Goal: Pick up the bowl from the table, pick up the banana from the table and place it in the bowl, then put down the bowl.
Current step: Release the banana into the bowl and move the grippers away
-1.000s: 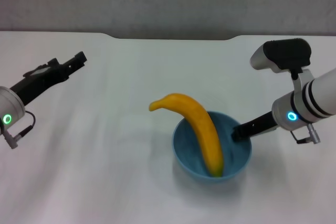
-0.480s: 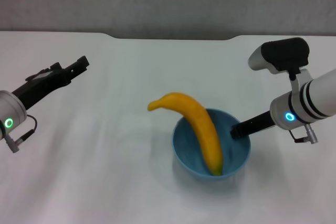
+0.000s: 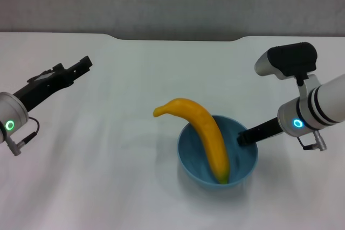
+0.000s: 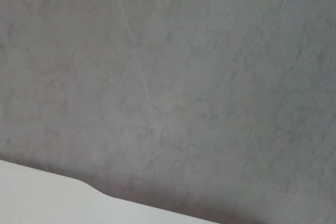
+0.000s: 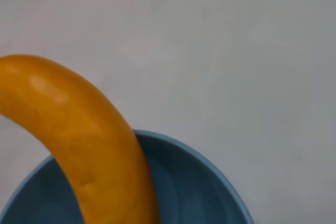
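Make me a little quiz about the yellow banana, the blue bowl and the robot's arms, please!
1. True or false: the curved yellow-orange banana lies flat on the plain white table.
2. Which gripper is at the rim of the round light blue bowl? A) the left gripper B) the right gripper C) neither
3. Fill in: the banana's pointed tip sticks out over the bowl's rim toward the robot's ____ side.

Key
1. False. Its blunt end sits inside the bowl and it leans on the rim.
2. B. The right gripper is at the bowl's rim; the left gripper is far off, above the table.
3. Left.
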Robot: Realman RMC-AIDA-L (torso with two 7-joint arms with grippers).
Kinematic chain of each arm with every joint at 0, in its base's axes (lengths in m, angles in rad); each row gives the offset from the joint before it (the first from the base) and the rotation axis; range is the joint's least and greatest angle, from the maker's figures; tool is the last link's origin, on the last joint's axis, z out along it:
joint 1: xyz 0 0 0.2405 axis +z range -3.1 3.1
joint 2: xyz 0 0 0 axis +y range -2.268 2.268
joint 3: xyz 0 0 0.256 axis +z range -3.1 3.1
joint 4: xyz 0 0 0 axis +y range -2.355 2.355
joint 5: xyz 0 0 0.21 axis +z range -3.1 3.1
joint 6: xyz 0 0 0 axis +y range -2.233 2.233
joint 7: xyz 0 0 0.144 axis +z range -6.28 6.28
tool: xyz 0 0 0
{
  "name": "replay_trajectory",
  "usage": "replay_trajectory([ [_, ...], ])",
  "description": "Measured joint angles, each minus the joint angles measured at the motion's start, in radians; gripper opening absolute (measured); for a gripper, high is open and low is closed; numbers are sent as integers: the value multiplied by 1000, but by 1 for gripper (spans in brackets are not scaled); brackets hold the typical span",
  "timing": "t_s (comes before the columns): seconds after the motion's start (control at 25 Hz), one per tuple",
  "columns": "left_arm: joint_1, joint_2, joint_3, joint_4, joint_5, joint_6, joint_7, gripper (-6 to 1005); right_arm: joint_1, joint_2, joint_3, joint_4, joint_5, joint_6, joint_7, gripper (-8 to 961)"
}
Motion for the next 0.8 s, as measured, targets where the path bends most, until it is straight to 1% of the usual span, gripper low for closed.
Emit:
replay_trajectory([
  [0.4,3,0,-2,0,0,0,-4,906,0,2,-27,6,43,-1,-7,36],
  [0.64,3,0,-2,0,0,0,-5,907,-2,2,-28,7,43,-5,-8,136],
  [0.8,4,0,-6,0,0,0,-6,907,-3,2,-30,8,38,-5,-10,240],
])
